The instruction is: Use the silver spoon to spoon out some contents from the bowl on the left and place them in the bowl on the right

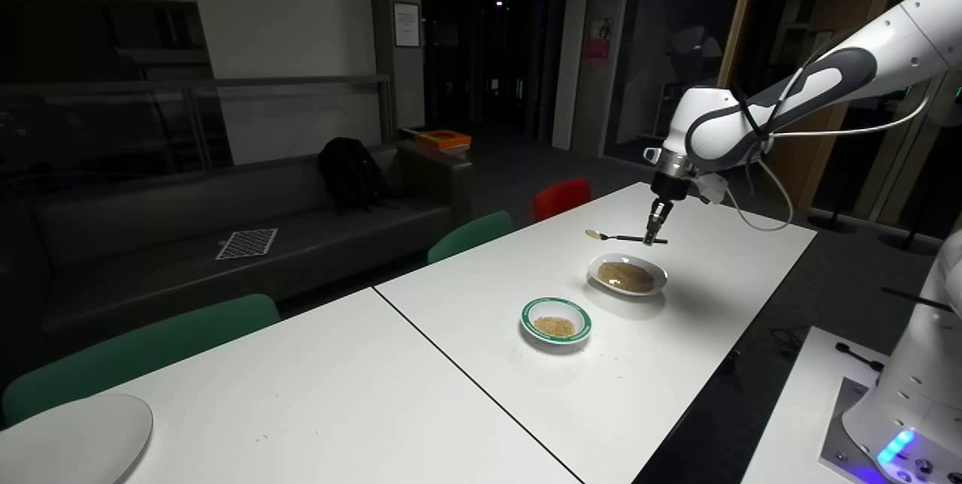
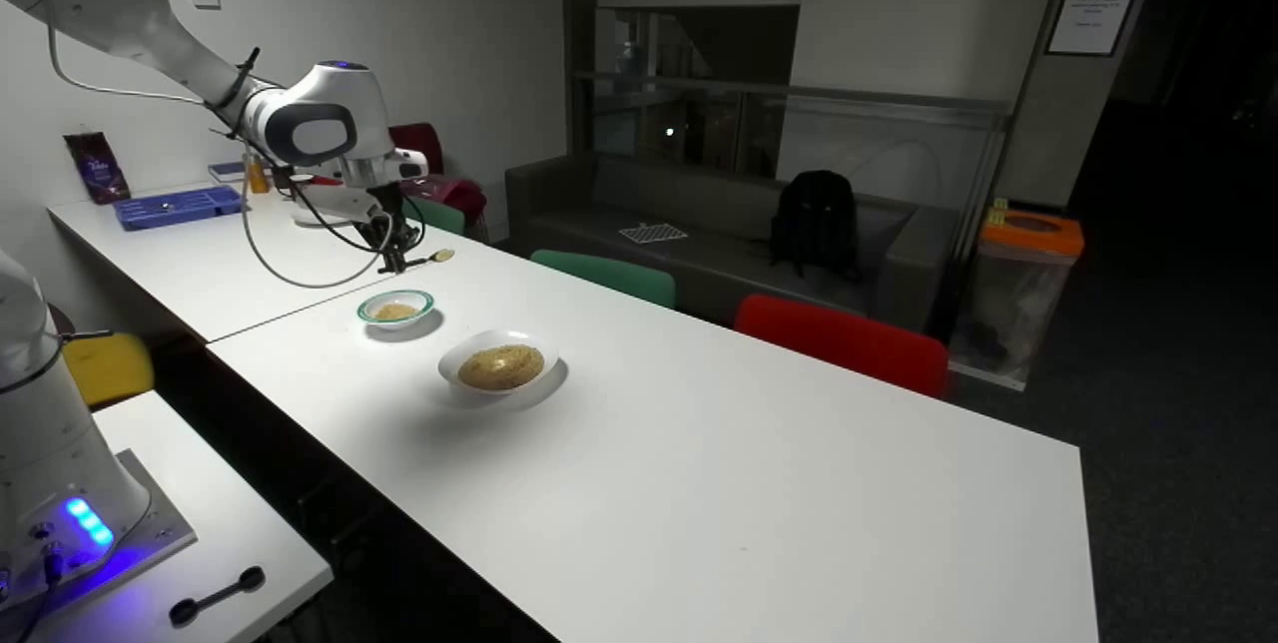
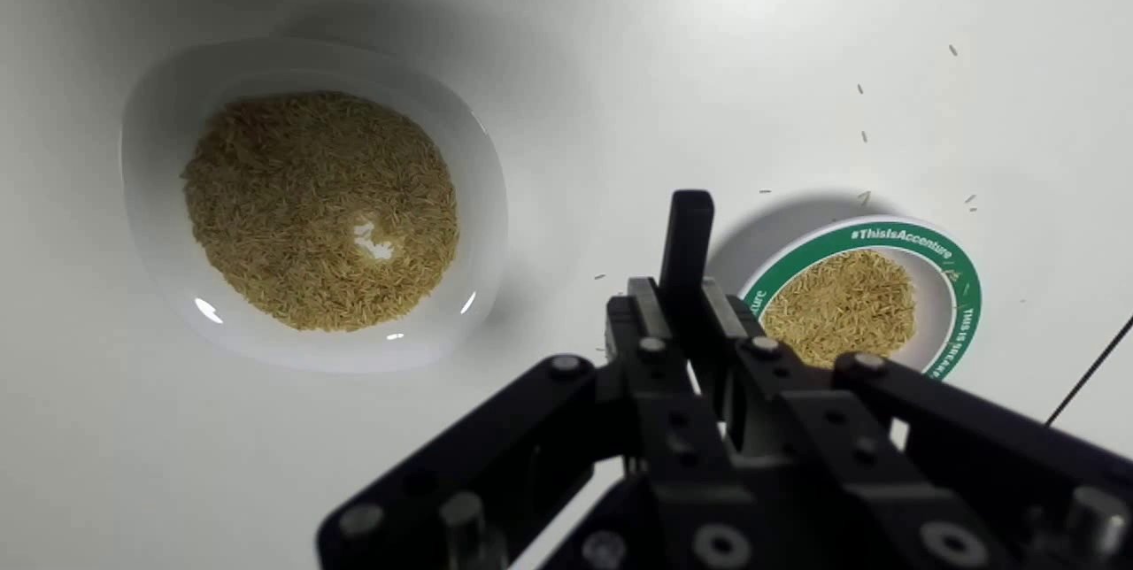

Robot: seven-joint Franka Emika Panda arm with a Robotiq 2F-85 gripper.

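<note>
The gripper (image 1: 651, 240) grasps the spoon (image 1: 626, 237) by its handle above the white desk (image 2: 749, 483), where a white bowl (image 3: 482, 198) and a green-rimmed bowl (image 3: 967, 296) sit apart. Open surface surrounds both; chairs (image 2: 603, 276) line one long edge, a sofa (image 2: 724, 224) beyond.

Outstretched arm (image 1: 823, 82), downward tool (image 1: 651, 237) in a tight pinch

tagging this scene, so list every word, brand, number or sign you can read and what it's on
"#ThisIsAccenture": green-rimmed bowl
"THIS IS BREA", rest unclear: same bowl
"ture", start hidden: same bowl
Framed notice: too small to read
Purple packet: lettering too blurred to read
</note>
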